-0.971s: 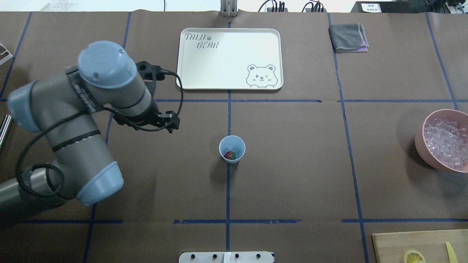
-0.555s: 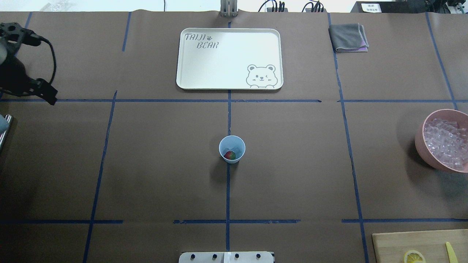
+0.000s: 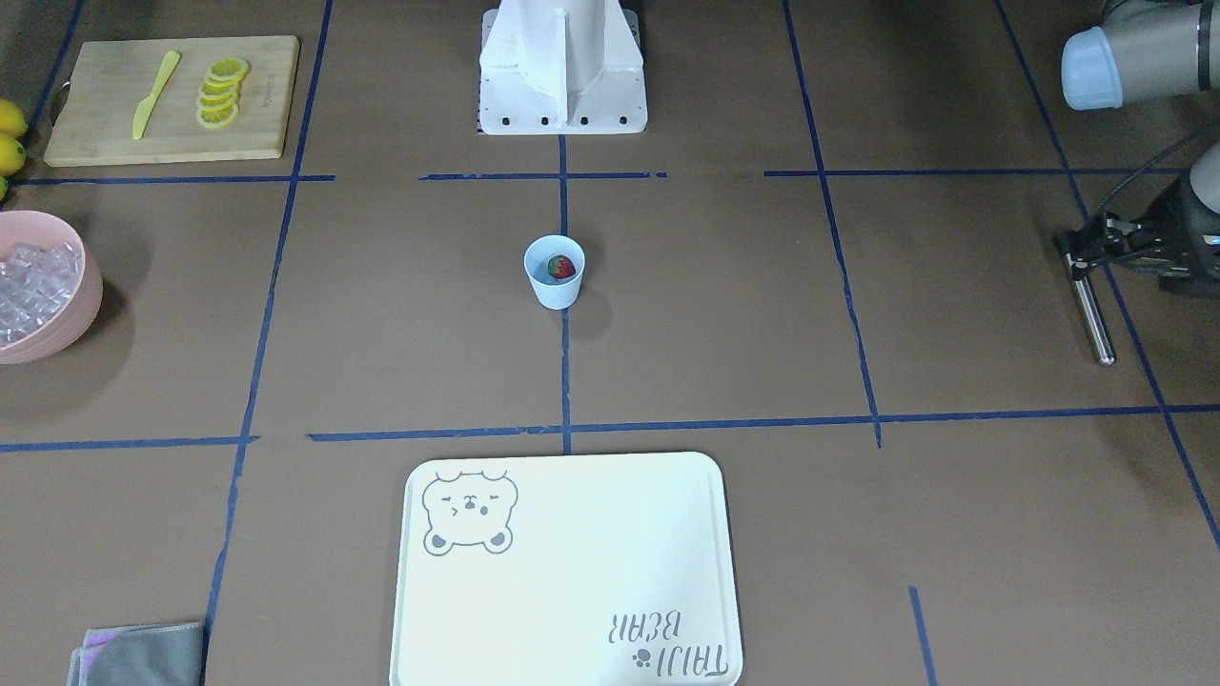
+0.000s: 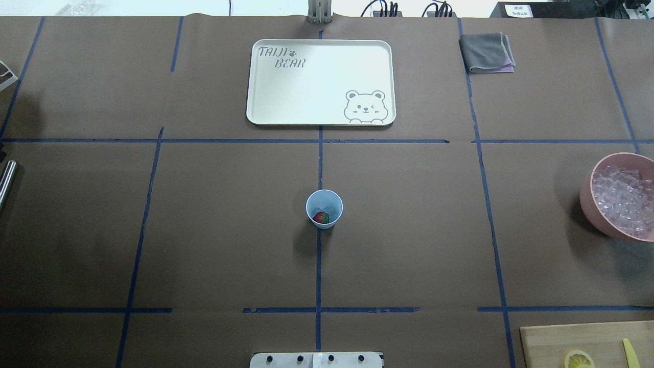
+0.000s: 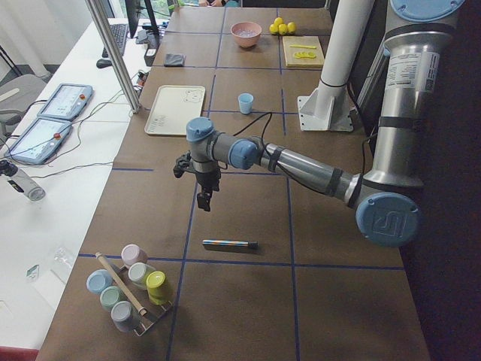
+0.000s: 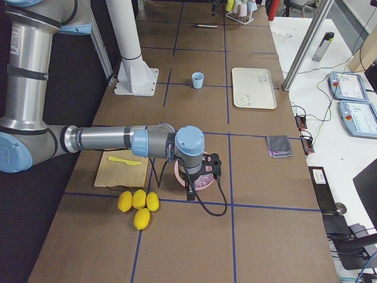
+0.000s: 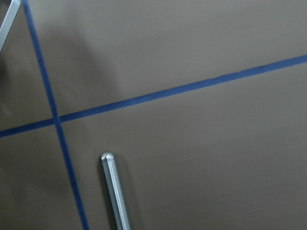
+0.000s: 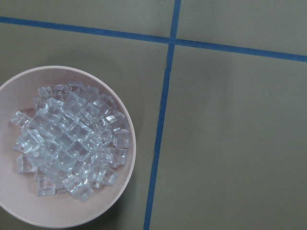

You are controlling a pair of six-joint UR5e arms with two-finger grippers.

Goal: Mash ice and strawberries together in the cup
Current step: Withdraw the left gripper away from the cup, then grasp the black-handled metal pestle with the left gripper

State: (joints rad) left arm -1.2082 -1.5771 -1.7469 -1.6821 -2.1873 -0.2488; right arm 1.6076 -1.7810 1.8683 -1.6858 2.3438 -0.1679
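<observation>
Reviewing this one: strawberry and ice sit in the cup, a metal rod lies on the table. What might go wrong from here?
1. The metal rod is smooth, round and lying flat; the left gripper hovering near it may roll it away or grip it askew.
2. The cup stands free with nothing holding it; an off-centre push on the strawberry and ice may tip or slide it.

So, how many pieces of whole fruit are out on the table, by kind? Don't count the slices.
Whole lemons: 4
Strawberry: 1, inside the cup
Total: 5
</observation>
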